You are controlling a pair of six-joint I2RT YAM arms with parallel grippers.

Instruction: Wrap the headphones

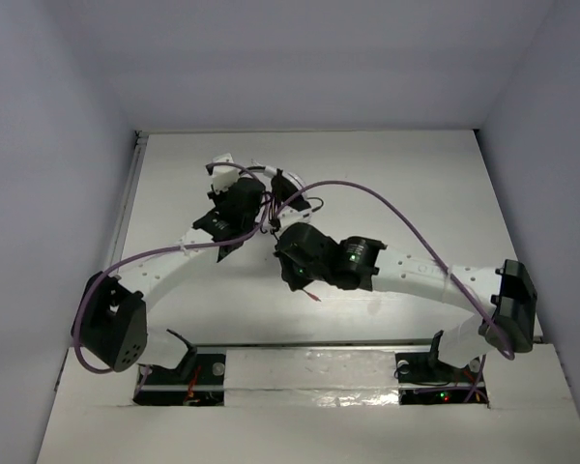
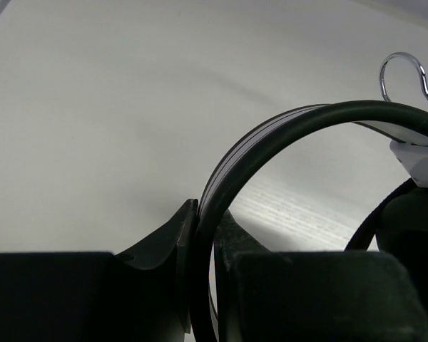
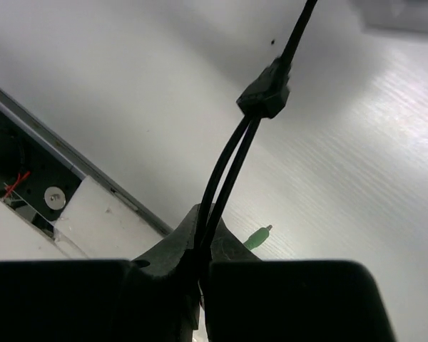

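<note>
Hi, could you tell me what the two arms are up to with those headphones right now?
Both arms are working over the middle of the table on the headphones. The left pincer is shut on the headband, which curves up out of its jaws toward an earcup at the right edge of its wrist view. The right pincer is shut on the thin black cable, gripping two strands just below the splitter. The green-tipped plug lies loose on the table behind it, so the cable is not yet wrapped.
</note>
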